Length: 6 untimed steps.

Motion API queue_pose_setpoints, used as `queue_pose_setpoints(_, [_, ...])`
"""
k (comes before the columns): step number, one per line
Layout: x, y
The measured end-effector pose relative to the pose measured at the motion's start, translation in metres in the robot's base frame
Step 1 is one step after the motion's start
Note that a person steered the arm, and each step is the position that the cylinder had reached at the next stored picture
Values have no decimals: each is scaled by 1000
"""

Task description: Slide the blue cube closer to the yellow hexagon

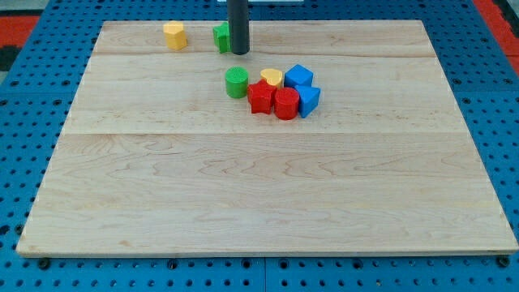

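Note:
A yellow hexagon (174,35) sits near the view's top left of the wooden board (259,186). A blue cube (298,77) sits at the view's right of a cluster near the board's upper middle, with a second blue block (308,100) just below it. My tip (239,53) is at the view's top centre, touching or just in front of a green block (221,36) that it partly hides. My tip is to the left of and above the blue cube, apart from it.
The cluster also holds a green cylinder (236,82), a small yellow block (272,78), a red block (260,97) and a red cylinder (285,104), packed against the blue blocks. A blue pegboard surrounds the board.

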State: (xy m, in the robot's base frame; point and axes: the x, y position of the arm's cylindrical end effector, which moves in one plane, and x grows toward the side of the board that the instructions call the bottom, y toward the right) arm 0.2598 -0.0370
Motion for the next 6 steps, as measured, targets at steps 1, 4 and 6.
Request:
queue_pose_setpoints(1, [-12,6])
queue_pose_setpoints(4, [90,143])
queue_pose_setpoints(6, [38,11])
